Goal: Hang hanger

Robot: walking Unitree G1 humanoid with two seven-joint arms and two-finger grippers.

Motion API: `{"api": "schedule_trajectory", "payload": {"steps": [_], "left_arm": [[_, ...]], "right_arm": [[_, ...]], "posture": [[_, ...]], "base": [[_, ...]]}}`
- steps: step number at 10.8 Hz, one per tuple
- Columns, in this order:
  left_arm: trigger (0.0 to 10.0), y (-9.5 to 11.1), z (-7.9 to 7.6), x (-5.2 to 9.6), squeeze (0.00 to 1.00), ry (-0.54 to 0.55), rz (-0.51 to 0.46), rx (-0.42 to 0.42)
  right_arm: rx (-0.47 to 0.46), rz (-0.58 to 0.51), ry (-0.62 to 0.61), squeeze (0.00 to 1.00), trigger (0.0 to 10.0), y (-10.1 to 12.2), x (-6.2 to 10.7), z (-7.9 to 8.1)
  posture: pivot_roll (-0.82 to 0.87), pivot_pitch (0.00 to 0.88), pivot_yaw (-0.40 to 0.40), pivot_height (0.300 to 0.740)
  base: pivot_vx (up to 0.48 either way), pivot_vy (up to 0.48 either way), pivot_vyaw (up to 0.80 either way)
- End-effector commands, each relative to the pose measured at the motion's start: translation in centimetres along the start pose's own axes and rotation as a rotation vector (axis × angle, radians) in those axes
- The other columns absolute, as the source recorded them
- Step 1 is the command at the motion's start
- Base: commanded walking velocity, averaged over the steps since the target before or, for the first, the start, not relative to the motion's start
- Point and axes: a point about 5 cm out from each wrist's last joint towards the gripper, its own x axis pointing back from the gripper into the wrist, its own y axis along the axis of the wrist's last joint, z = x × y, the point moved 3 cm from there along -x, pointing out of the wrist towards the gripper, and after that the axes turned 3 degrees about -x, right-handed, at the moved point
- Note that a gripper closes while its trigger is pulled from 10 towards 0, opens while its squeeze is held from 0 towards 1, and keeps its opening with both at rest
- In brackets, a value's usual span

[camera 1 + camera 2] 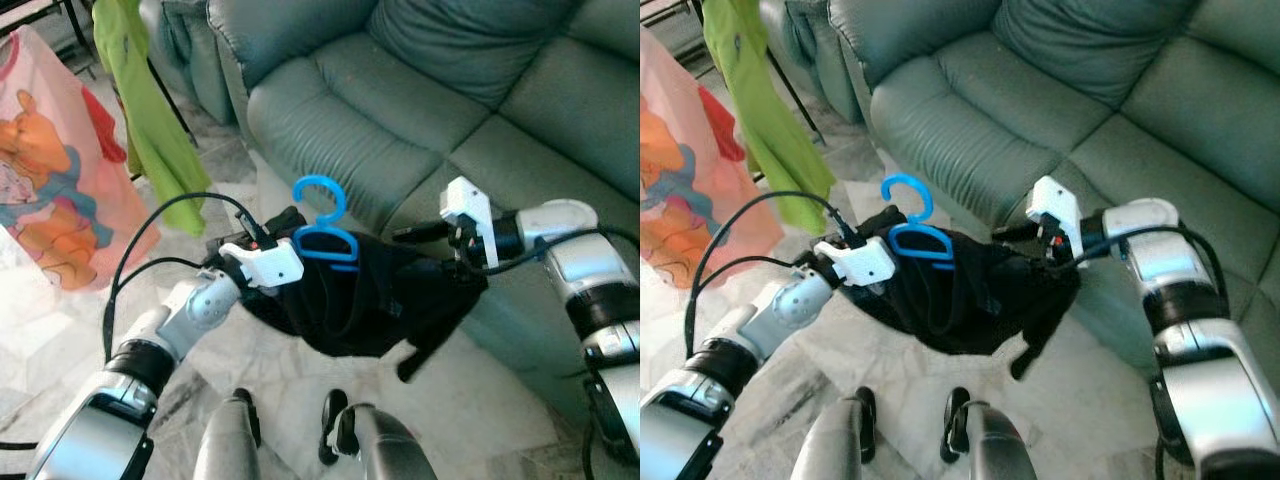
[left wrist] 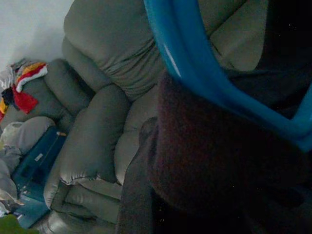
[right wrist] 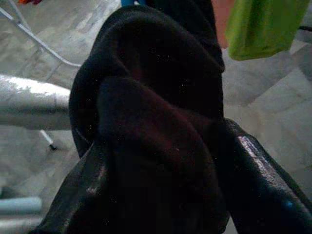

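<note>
Blue plastic hanger carrying a black garment, held by the left gripper in front of the sofa.

Left eye view: the hanger (image 1: 322,222) has an open round hook standing upright above a narrow looped body; the black garment (image 1: 360,295) sags beneath it in front of the grey-green sofa (image 1: 420,90). The left gripper (image 1: 262,238) is against the hanger's end away from the sofa; its fingers are closed. The right gripper (image 1: 425,240) meets the garment's sofa-side edge.
Left wrist view: a blue hanger bar (image 2: 204,68) runs directly across the lens, with dark cloth under it and the sofa behind.
Right wrist view: two black fingers (image 3: 263,180) stand open on either side of a bunched fold of the garment (image 3: 151,126).
No writing is legible on the hanger.
</note>
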Motion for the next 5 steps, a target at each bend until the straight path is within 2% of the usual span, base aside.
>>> {"api": "schedule_trajectory", "payload": {"steps": [1,5], "left_arm": [[0.0,4.15,-0.18,-1.69,0.00,0.033,-0.175,0.026],[0.0,4.53,-0.25,-2.03,0.00,0.037,-0.179,0.034]], "right_arm": [[0.033,-0.006,0.062,0.00,0.0,0.78,-1.26,0.35],[0.044,0.064,0.135,0.00,0.0,0.54,-1.74,0.37]], "posture": [[-0.06,0.192,-0.045,0.740],[-0.06,0.195,-0.049,0.740]], "base": [[0.000,0.000,0.00],[0.000,0.000,0.00]]}}
